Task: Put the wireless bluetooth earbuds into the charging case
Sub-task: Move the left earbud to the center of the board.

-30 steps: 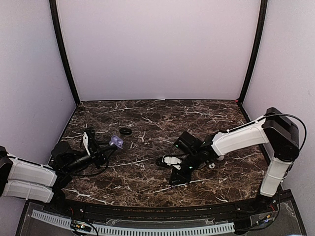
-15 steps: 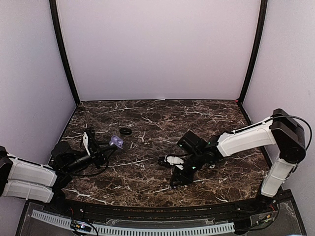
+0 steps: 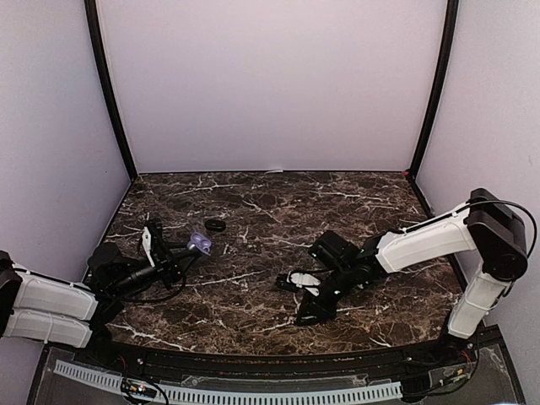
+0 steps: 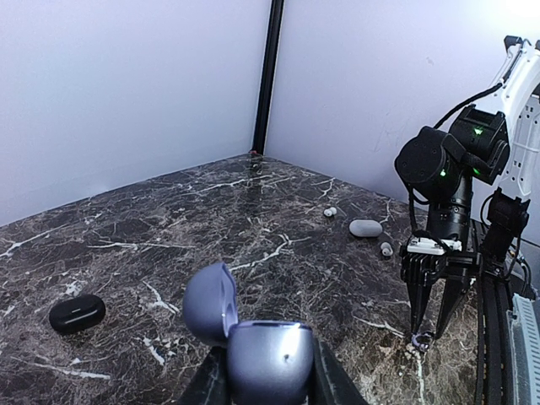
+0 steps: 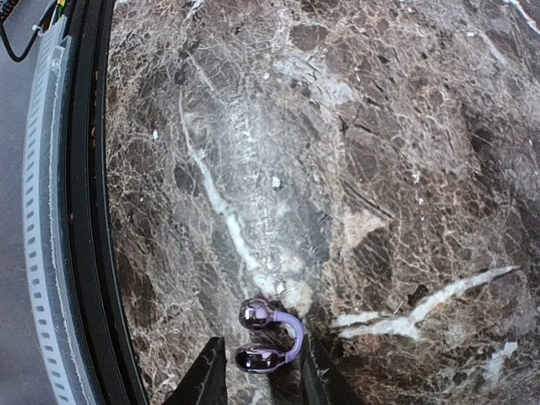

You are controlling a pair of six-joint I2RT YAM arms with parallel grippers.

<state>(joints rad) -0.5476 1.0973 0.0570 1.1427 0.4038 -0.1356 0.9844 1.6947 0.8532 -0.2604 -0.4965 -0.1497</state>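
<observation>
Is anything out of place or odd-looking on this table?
Nothing looks damaged or spilled. One oddity: the purple charging case hangs open in the left gripper, lid tipped back, while a purple clip-shaped earbud lies loose on the marble table between the fingertips of the right gripper, well apart from that case.

A purple earbud point(image 5: 268, 336) and an open purple case point(image 4: 257, 354)
I see the shiny earbud, bent like a hook, lying on the table point(image 5: 337, 126). The round case is well apart from it, lid up.
</observation>
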